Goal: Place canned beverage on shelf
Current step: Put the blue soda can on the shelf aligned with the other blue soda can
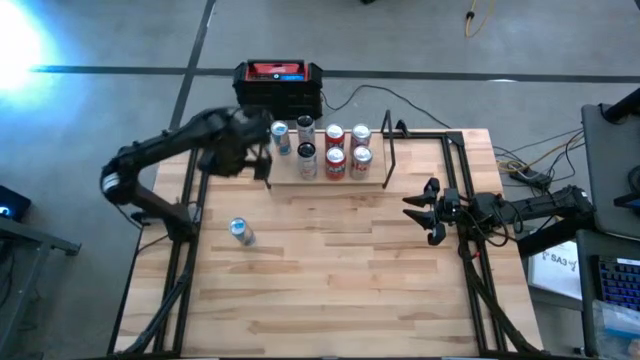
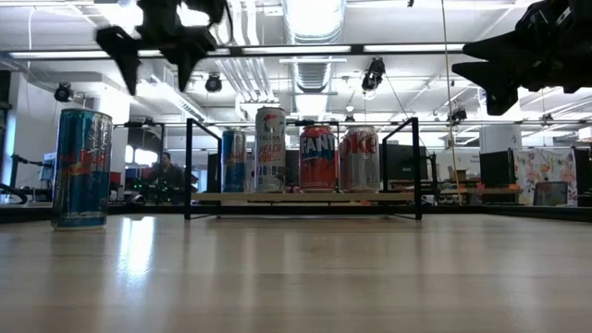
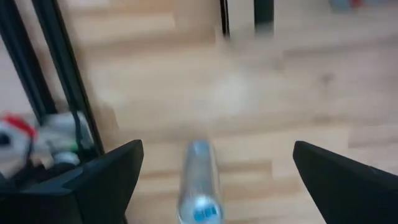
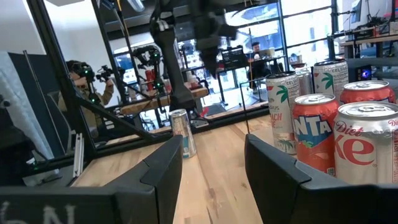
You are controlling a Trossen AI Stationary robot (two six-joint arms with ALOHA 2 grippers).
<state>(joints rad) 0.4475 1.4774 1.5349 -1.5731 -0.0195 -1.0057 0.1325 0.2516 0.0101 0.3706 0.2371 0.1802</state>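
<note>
**A:** Light wood slats make up the bench (image 1: pixel 330 280). What's nearest the front edge?

**B:** One tall blue energy-drink can (image 1: pixel 240 232), upright and alone on the left half of the bench, well apart from the rest. The low view shows it left of the shelf (image 2: pixel 81 168); the left wrist view looks down on its top (image 3: pixel 200 186).

**A:** And the left gripper (image 1: pixel 262 158)?

**B:** Raised above the bench near the shelf's left end, farther back than that can, jaws spread wide with nothing between them.

**A:** The right one?

**B:** The right gripper (image 1: pixel 420 212) hangs over the right side of the bench, just in front of the shelf's right end, jaws open and empty too.

**A:** What does the shelf hold?

**B:** The shelf (image 1: pixel 372 183), a small plank with black rod uprights, carries seven cans in two rows. Among them are a Diet Coke can (image 2: pixel 359 159), an orange Fanta can (image 2: pixel 317 159), a white peach-flavoured can (image 2: pixel 270 149) and a blue can (image 2: pixel 233 161).

**A:** Behind it?

**B:** A black-and-red box (image 1: pixel 279 84) on the floor beyond the bench's far edge.
</note>
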